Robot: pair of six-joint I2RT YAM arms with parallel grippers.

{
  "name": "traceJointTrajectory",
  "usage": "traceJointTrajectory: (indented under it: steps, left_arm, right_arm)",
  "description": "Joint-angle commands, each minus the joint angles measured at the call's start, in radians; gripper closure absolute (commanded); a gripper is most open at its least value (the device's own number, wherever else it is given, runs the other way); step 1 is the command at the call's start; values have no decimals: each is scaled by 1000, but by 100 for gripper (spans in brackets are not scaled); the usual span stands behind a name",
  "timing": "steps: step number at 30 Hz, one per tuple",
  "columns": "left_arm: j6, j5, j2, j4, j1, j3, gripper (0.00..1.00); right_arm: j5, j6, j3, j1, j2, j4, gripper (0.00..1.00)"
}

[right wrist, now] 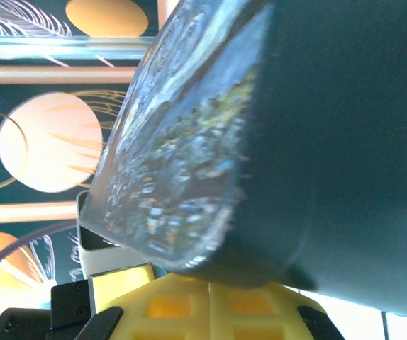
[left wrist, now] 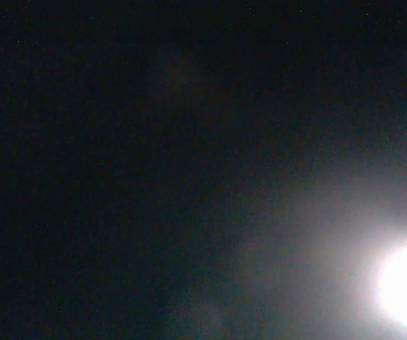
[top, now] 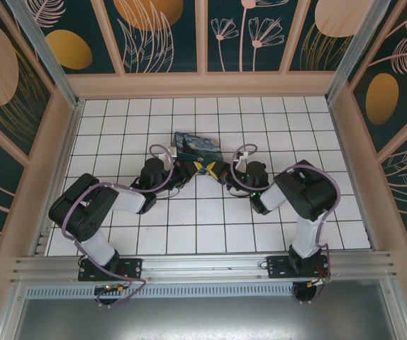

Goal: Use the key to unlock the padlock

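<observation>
**Both claws shut, nose to nose before the tin**

From the near rail we see both arms elbow outward and lean in, so the left gripper and the right gripper meet tip to tip at mid-table. Both claws are pressed together; whether either pinches anything we cannot tell. The padlock and the key are too small to pick out. We judge they sit where the yellow fingertips meet, just in front of the blue painted tin box.

We think the main danger is a crooked key. The tips are crowded, the left wrist view is dark apart from a white glare, and the right wrist view has the tin looming close above a yellow gridded pad. Neither gives much guidance. A turn off the lock's axis could jam the key or let it slip free, and a stray nudge could shove the tin.

The white tiled table looks smooth, so we expect a dropped key would skid. Beyond it stand wood-framed wall panels, dark teal with pale leaves and orange discs.
</observation>
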Motion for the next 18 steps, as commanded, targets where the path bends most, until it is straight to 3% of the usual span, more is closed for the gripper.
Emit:
traceJointTrajectory:
  steps: [1, 9, 15, 18]
  left_arm:
    - [-6, 282, 3, 244, -85, 49, 100]
    - [-171, 257, 87, 489, -84, 12, 100]
    - [-321, 249, 159, 681, -84, 2, 100]
    - [-335, 248, 172, 703, -85, -1, 100]
  right_arm:
    - [-79, 125, 38, 116, 75, 227, 100]
    - [-93, 139, 60, 119, 99, 280, 100]
    - [-70, -142, 86, 110, -29, -87, 100]
    - [-43, -242, 131, 113, -71, -231, 100]
